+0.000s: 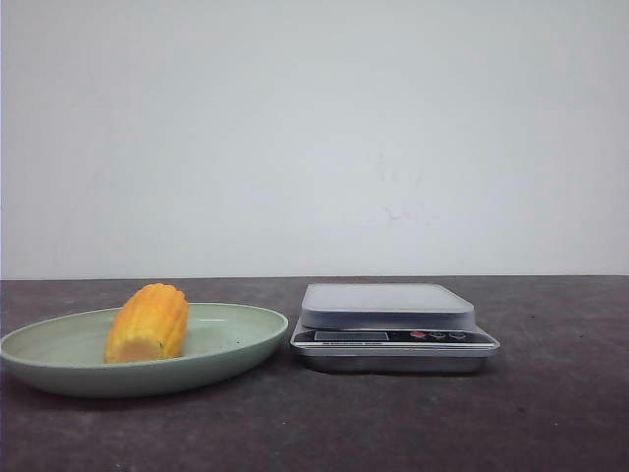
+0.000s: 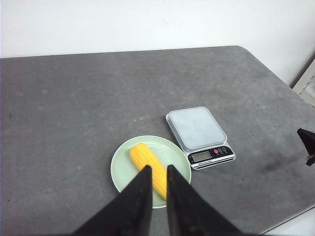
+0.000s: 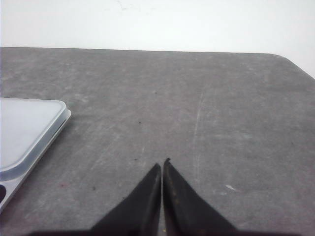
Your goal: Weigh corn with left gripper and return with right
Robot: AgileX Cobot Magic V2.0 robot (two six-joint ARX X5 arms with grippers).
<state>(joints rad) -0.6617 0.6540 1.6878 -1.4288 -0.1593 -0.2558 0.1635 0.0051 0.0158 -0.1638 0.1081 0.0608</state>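
Observation:
The corn, a stubby yellow-orange cob, lies in a pale green plate on the left of the table. A silver kitchen scale stands just to the right of the plate, its platform bare. In the left wrist view my left gripper hovers well above the corn and the plate, its fingers slightly apart and holding nothing. My right gripper is shut and empty over bare table to the right of the scale. Neither gripper shows in the front view.
The dark grey tabletop ends at a rounded corner and a right edge. A black arm part pokes in at the side of the left wrist view. A white wall stands behind the table.

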